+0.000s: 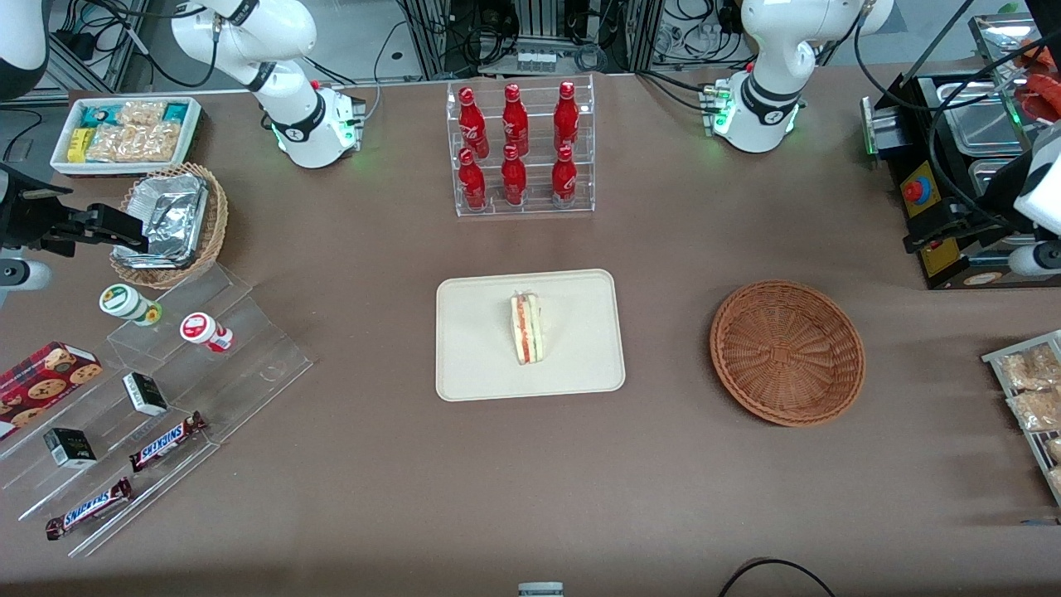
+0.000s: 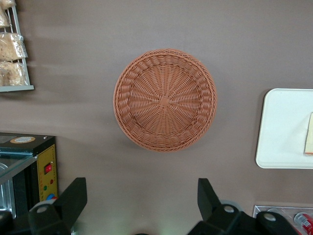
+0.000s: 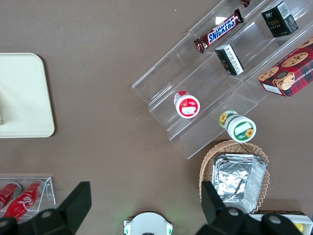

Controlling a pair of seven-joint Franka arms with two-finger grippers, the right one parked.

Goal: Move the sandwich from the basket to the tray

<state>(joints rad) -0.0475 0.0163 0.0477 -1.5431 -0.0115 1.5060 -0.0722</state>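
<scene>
The sandwich (image 1: pixel 527 329), a pale wedge with red and green filling along its edge, lies in the middle of the cream tray (image 1: pixel 481 365). The reddish-brown wicker basket (image 1: pixel 787 352) stands beside the tray toward the working arm's end, with nothing in it. My left gripper (image 1: pixel 922 236) hangs high near the black control box, farther from the front camera than the basket. In the left wrist view the gripper (image 2: pixel 141 186) is open above bare table, with the basket (image 2: pixel 165 100), the tray (image 2: pixel 281 132) and a sliver of the sandwich (image 2: pixel 309 134) below it.
A clear rack of red bottles (image 1: pixel 520 149) stands farther from the front camera than the tray. A black control box (image 1: pixel 920 191) and a rack of bagged snacks (image 1: pixel 1028 390) sit at the working arm's end. Stepped acrylic shelves (image 1: pixel 166 390) with candy lie toward the parked arm's end.
</scene>
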